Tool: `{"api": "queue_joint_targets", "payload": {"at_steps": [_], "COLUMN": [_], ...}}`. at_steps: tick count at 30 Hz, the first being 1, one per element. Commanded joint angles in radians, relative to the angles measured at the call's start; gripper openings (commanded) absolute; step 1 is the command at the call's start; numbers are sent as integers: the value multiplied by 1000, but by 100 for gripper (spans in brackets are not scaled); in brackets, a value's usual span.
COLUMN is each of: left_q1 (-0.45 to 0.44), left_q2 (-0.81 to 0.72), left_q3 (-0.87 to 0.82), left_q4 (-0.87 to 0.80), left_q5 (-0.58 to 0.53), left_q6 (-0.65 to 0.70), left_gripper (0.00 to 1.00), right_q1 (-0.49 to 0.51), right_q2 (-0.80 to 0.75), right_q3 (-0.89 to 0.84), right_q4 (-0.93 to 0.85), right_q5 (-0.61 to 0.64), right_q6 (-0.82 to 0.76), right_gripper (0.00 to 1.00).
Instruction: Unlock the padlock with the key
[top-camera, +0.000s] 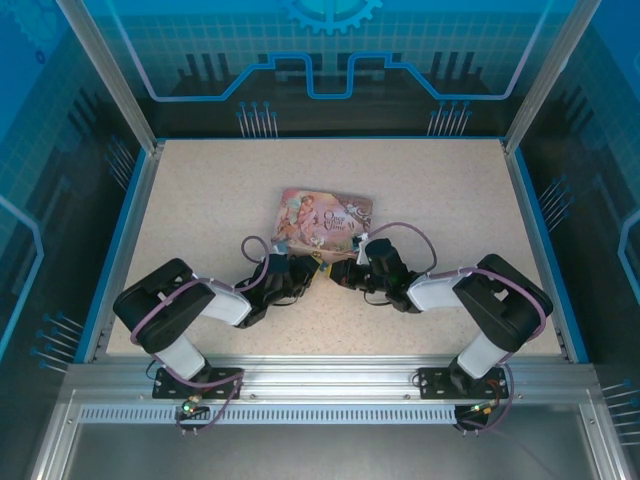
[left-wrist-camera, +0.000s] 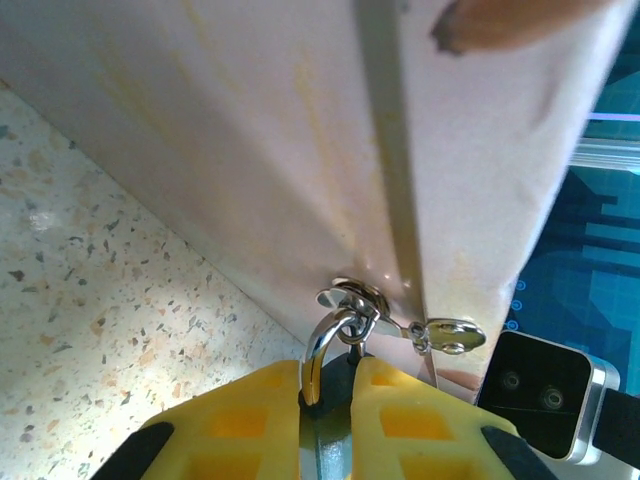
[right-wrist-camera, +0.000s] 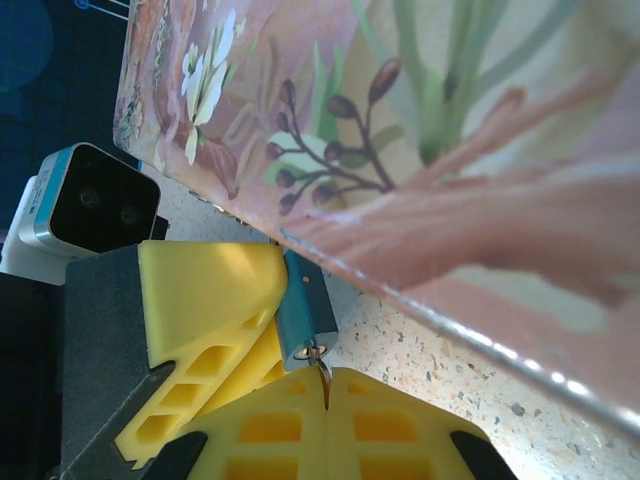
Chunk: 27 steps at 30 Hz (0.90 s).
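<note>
My left tool (left-wrist-camera: 330, 378) pinched the padlock (right-wrist-camera: 305, 318) while my right tool (right-wrist-camera: 326, 396) pinched the key (right-wrist-camera: 321, 367) at its keyhole; turning it seemed the next move.

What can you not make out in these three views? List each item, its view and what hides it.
Left wrist: the padlock body, buried inside the left gripper.
Right wrist: most of the key, pinched inside the right gripper; whether it is turned is unclear.
Top view: padlock and key, too small, tucked between the grippers.
Right wrist: the tin picture, cut off by the edges.
</note>
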Motion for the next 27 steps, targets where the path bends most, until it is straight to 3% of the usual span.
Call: {"api": "queue_joint_targets", "payload": {"at_steps": [1,11,19,27], "left_q1": [-23,-23,-23,-23], "left_q2": [-22,11,41,80], "left_q3": [15,4,-3,-7], "left_q4": [63,126,180,229], "left_q5": [28,29,33,36], "left_q6": [16,-1,-19,-37], "left_gripper": [5,2,0,0], "right_q1": [29,28,34,37], "right_q2": [-16,15,45,7], "right_q3": [-26,-87,-106,-88], "right_q4": [99,326,395,254], "right_q5": [11,19,51,69], "right_q6": [79,323,528,498], "right_gripper": [0,0,0,0]}}
